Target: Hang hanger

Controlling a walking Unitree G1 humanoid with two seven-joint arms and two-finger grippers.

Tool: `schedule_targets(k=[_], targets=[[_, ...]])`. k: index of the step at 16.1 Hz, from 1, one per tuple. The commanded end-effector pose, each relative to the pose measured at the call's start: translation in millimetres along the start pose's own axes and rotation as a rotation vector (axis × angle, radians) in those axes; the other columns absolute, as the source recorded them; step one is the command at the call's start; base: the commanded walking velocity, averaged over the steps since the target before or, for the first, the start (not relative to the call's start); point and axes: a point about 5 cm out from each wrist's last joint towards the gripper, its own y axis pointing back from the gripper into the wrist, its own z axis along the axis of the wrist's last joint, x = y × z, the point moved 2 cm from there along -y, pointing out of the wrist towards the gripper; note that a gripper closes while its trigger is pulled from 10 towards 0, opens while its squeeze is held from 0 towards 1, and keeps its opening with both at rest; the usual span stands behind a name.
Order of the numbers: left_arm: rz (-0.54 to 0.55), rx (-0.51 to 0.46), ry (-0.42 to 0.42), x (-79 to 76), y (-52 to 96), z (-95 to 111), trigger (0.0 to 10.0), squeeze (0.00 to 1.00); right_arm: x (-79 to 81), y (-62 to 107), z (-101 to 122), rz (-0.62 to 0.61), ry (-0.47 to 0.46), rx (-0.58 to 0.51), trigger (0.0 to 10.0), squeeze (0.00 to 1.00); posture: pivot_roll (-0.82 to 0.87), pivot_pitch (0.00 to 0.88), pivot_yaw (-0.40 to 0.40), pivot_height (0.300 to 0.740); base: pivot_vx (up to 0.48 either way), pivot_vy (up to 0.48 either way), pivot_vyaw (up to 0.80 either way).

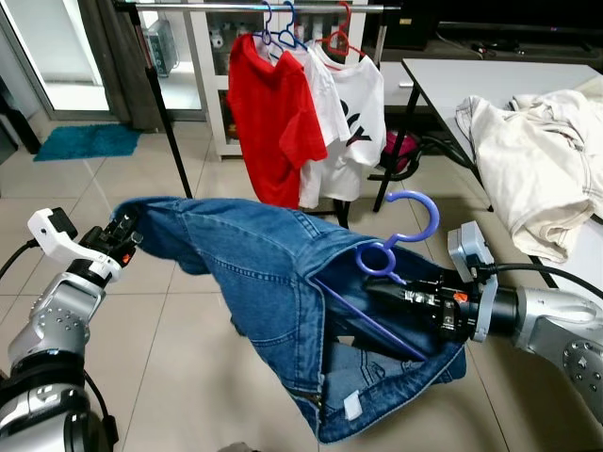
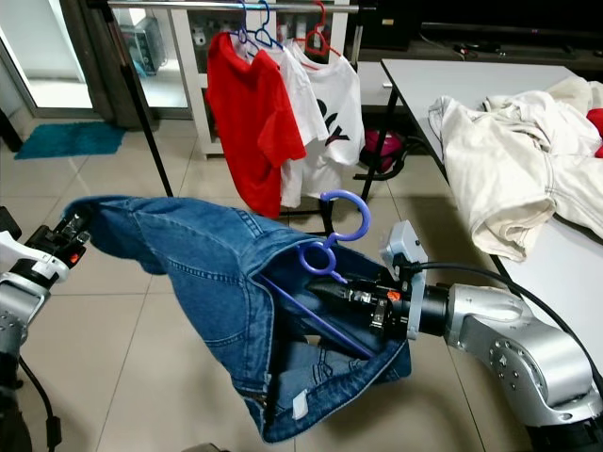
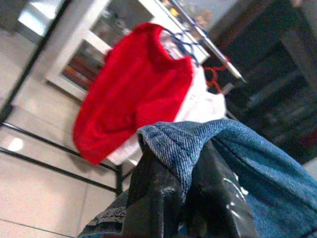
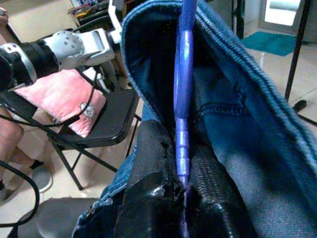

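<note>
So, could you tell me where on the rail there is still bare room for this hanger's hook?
The rail is bare between the slanted black stand pole and the red shirt. Further right it is crowded: red shirt, then white shirts packed together. The right gripper holds the purple hanger inside the jeans.

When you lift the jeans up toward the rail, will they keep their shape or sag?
Likely sag: the jeans droop between the left pincer and the right pincer. Probably weighty, as the denim looks thick and bunches below the purple hanger. They may slide on the hanger's thin, smooth-looking bar.
</note>
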Motion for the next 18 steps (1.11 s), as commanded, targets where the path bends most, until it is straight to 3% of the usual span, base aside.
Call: schedule_targets(k=[1,6,8,12,14,15,16,17,18], targets=[[0.104,-0.1,-0.031,14.3,5.2,27,0.0,0.0,-6.3,9.4,3,-0.046,0.015,0.012,10.0,0.0,-0.14,0.0,0.028,0.74,0.0,0.0,0.0],[0.332,-0.176,-0.009,42.8,15.9,36,0.0,0.0,-7.6,12.3,3,-0.056,0.013,0.011,10.0,0.0,-0.14,0.0,0.03,0.74,0.0,0.0,0.0],[0.4,-0.232,0.034,52.5,22.3,43,0.0,0.0,-8.0,13.3,4,-0.06,0.013,0.009,10.0,0.0,-0.14,0.0,0.03,0.74,0.0,0.0,0.0],[0.516,-0.255,0.05,69.0,35.4,42,0.0,0.0,-8.5,14.6,4,-0.064,0.012,0.006,10.0,0.0,-0.14,0.0,0.03,0.74,0.0,0.0,0.0],[0.541,-0.244,0.037,71.5,37.2,39,0.0,0.0,-8.9,14.4,4,-0.066,0.012,0.006,10.0,0.0,-0.14,0.0,0.028,0.74,0.0,0.0,0.0],[0.436,-0.15,-0.057,58.8,26.1,28,0.0,0.0,-9.0,13.5,4,-0.065,0.012,0.007,10.0,0.0,-0.13,0.0,0.026,0.74,0.0,0.0,0.0],[0.244,-0.031,-0.188,33.4,9.6,12,10.0,0.0,-8.9,11.9,4,-0.063,0.014,0.008,10.0,0.0,-0.13,0.0,0.023,0.74,0.0,0.0,0.0],[0.146,0.0,-0.218,18.7,1.7,4,10.0,0.0,-8.5,10.0,4,-0.061,0.016,0.007,10.0,0.0,-0.13,0.0,0.022,0.74,0.0,0.0,0.0],[0.099,0.032,-0.315,9.2,-4.2,-1,10.0,1.0,-9.2,7.2,5,-0.07,0.025,0.002,10.0,0.0,-0.13,0.0,0.022,0.74,0.0,0.0,0.0]])
